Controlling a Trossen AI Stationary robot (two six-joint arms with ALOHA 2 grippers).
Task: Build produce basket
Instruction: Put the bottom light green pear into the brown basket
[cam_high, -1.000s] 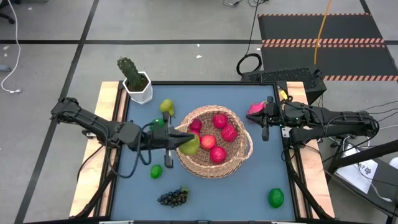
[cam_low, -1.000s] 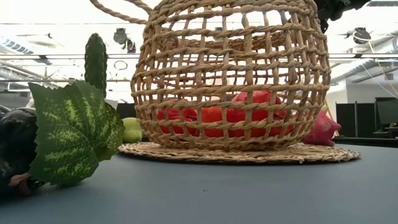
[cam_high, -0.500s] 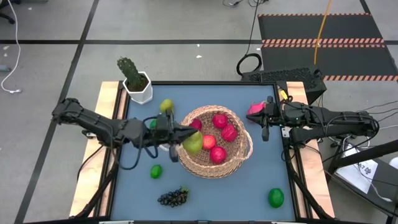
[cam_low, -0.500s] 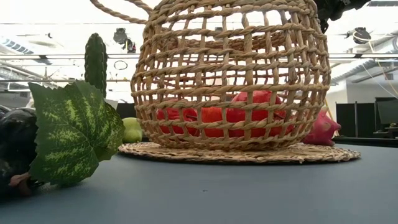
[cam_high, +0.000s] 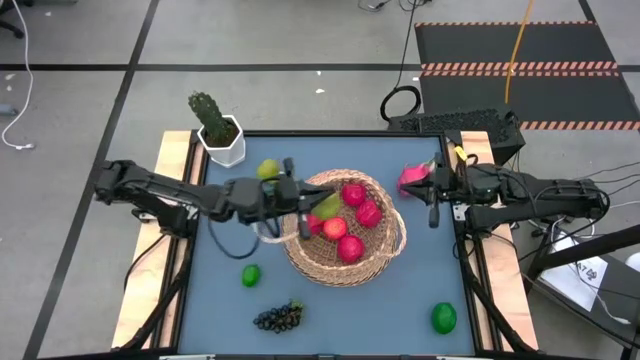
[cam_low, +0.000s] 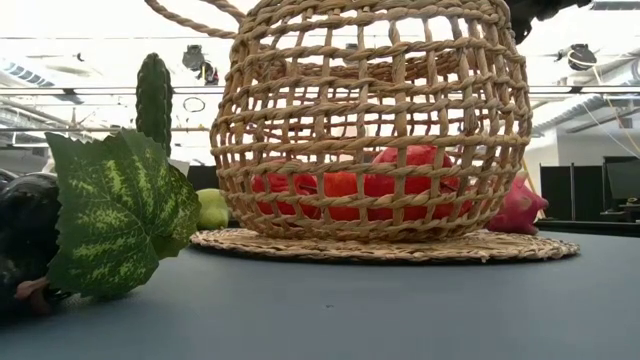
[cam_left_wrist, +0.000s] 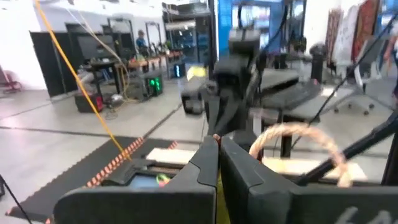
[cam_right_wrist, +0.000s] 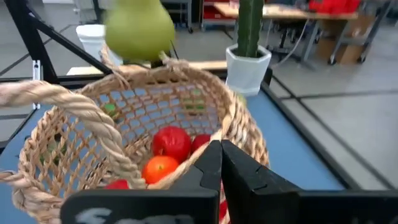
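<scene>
The woven basket (cam_high: 372, 250) stands mid-table with several red apples (cam_high: 352, 192) in it. My left gripper (cam_high: 306, 206) reaches over the basket's left rim and is shut on a yellow-green pear (cam_high: 326, 206), which the right wrist view shows above the rim (cam_right_wrist: 139, 26). My right gripper (cam_high: 432, 220) is shut and holds nothing at the table's right edge, beside the pink dragon fruit (cam_high: 410, 178). Lying on the table are another pear (cam_high: 268, 170), a lime (cam_high: 251, 275), a grape bunch (cam_high: 280, 317) and a green fruit (cam_high: 443, 318). My left gripper comes in level from the table's left, and the pear sticks out past its fingertips. In its wrist view only a yellow sliver (cam_left_wrist: 218, 186) shows between the shut fingers, and they hide which part they pinch. The pear is lifted clear above the apples.
A potted cactus (cam_high: 218, 128) stands at the far left corner. In the low view the grapes' leaf (cam_low: 120, 215) fills the near left, and the basket's flat woven base (cam_low: 400, 246) spreads wide. Bare blue table lies along the near edge.
My left gripper has swung toward the table's far edge and to the right. It has carried the pear from above the basket's middle left to above its far-left part. The pear stays lifted clear.
</scene>
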